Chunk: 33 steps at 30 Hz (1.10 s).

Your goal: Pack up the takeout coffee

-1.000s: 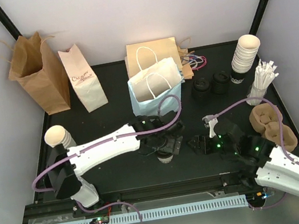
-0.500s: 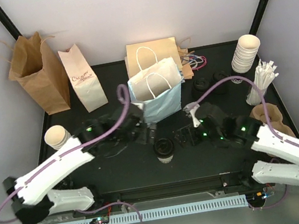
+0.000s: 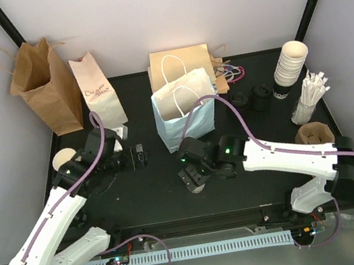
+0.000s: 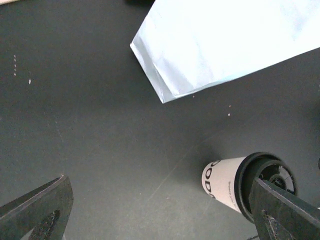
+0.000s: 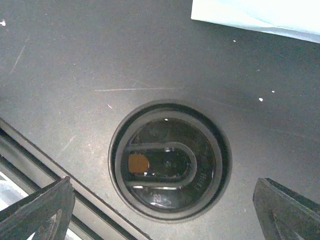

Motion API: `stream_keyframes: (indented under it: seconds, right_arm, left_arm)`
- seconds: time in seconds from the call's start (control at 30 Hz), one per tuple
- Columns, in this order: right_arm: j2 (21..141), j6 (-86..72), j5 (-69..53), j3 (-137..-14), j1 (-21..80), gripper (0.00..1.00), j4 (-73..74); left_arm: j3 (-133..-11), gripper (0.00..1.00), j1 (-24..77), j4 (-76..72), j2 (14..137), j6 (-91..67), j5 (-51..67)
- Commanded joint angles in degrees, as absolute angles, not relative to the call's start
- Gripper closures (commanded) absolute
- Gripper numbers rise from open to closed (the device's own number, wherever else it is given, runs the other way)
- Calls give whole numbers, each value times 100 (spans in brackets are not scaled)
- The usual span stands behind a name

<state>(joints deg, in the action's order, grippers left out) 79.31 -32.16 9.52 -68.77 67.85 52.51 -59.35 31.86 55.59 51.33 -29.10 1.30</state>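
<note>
The right gripper (image 5: 162,181) hangs spread wide straight above the takeout coffee (image 5: 170,162), seemingly lined up to grab it. The left gripper (image 4: 157,182) gapes empty, off to the side.

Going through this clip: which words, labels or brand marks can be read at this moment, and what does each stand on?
"Cream": script on the small white paper bag; the word beneath it is too blurred to read.
Dark print near the base of the takeout coffee: round letters, partly turned away, not readable as a word.
Raised marks on its black lid: too faint to read.
No other text shows.
</note>
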Motion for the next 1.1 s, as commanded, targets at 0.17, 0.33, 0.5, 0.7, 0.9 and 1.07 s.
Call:
stream_keyframes:
  seconds: [0.17,0.33,0.5,0.7,0.9,1.07]
  right_arm:
    - [8506,-3171,1086,-7263,6838,0,5369]
    - [8815,-3222,1201,-7401,6842,0,5549]
    - [8978,-3217,1189,-7436,6862,5,5572]
    - [9037,-3234,1202,-7409,6896,10,5573]
    - [9048,-3182,1196,-7400,6908,16,5590]
    - [9102,-3175,1224,-7417,6915,16,5630]
  left_arm:
    - [-5770,1,2630,5353,4911,-2388,861]
    - [-5690,1,2559,5336,4983,-2286,998]
    - [-5671,1,2515,5343,4983,-2228,1019]
    - [-5673,1,2494,5364,5016,-2206,1025]
    - [-5644,1,2488,5335,5019,-2221,1052]
    - [-5634,1,2488,5359,5008,-2207,1050]
